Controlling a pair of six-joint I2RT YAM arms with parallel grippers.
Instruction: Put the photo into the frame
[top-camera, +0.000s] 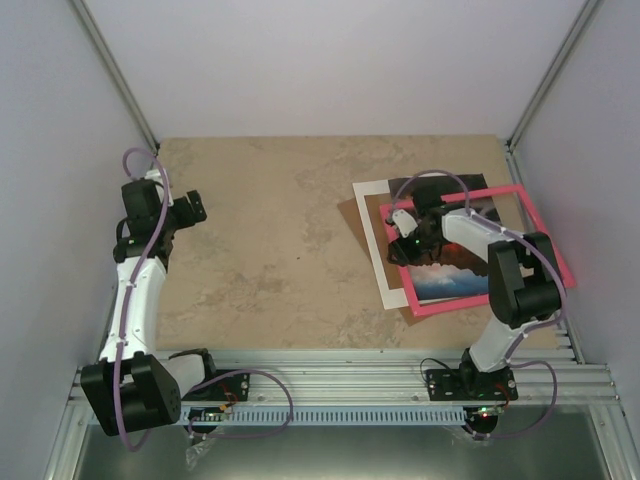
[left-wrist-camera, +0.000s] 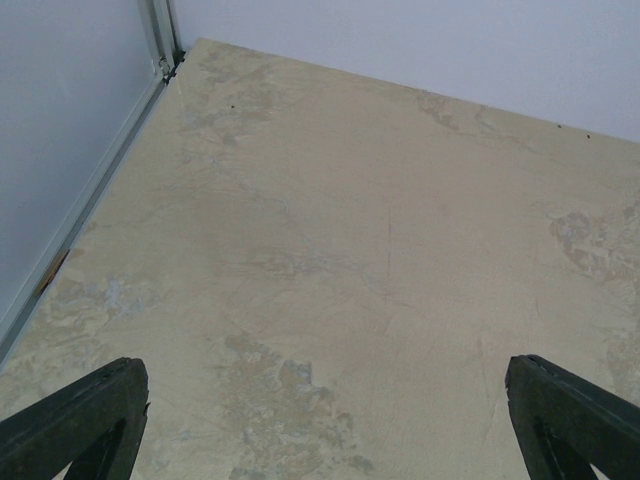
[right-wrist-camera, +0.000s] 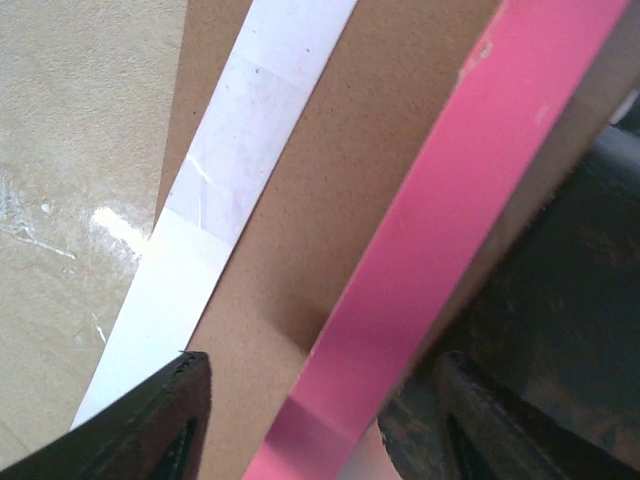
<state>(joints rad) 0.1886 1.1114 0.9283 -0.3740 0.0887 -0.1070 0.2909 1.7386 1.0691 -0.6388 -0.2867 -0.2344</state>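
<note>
Carefully, the right claw (right-wrist-camera: 320, 370), part-open astride a pink rail of the frame (right-wrist-camera: 430, 220), should pinch that rail alone, not the photo (top-camera: 455, 280) lying under the frame; the left claw (left-wrist-camera: 322, 368) gapes wide, well apart from the frame.

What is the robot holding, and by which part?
Nothing yet. The right fingers straddle a side bar of the thin bright pink rectangular frame, with a gap showing beside it. The left fingers are wide open over the beige table.

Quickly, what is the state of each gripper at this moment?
Left gripper: open, holding nothing, over the table.
Right gripper: open, fingers on either side of the frame's pink edge, a gap visible; not clamped on it.
</note>
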